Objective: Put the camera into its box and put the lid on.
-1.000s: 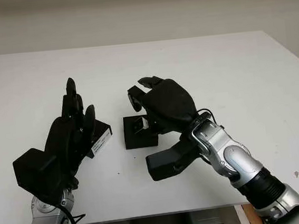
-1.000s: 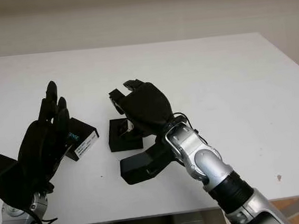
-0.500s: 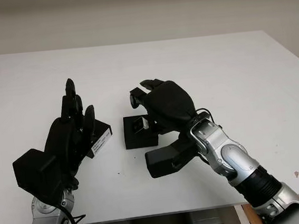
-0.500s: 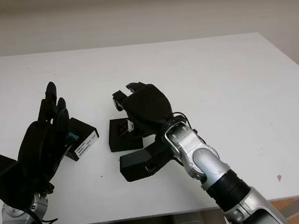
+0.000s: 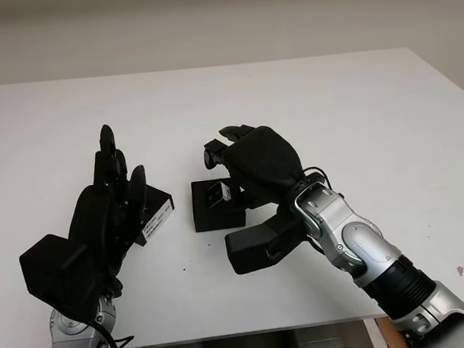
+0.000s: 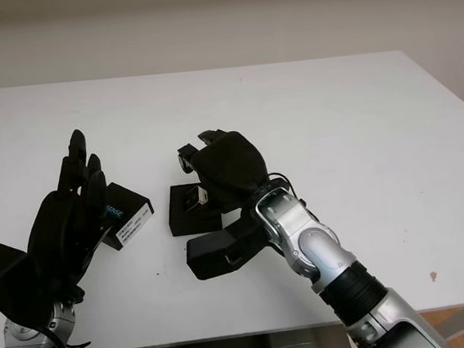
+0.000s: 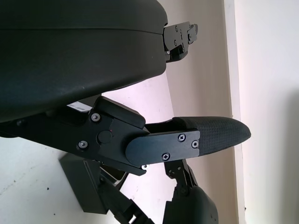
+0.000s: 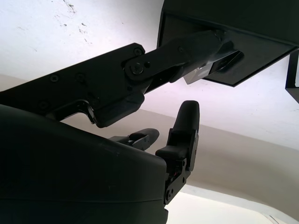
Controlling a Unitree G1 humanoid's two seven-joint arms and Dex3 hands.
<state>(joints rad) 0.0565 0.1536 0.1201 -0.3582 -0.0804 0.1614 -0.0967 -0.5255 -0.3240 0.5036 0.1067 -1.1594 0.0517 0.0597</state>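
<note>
Camera already sits in its box mid-bench. Right hand hovers over it, holding nothing I'd say. Left hand, open, is by the lid, but I reckon the camera needs grabbing next, with the right hand.

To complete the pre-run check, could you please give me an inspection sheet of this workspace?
Surface: white table, a few small dark specks near its front edge.
Job's things: open black box mid-table with the camera inside it; the labelled black lid lies to the box's left, not on it.
Clutter: nothing seen.
Hands: left hand open, raised in front of the lid; right hand over the box, grasp unclear.
Cables: thin black cable looped at the right wrist.
Surroundings: plain pale wall behind the table.
</note>
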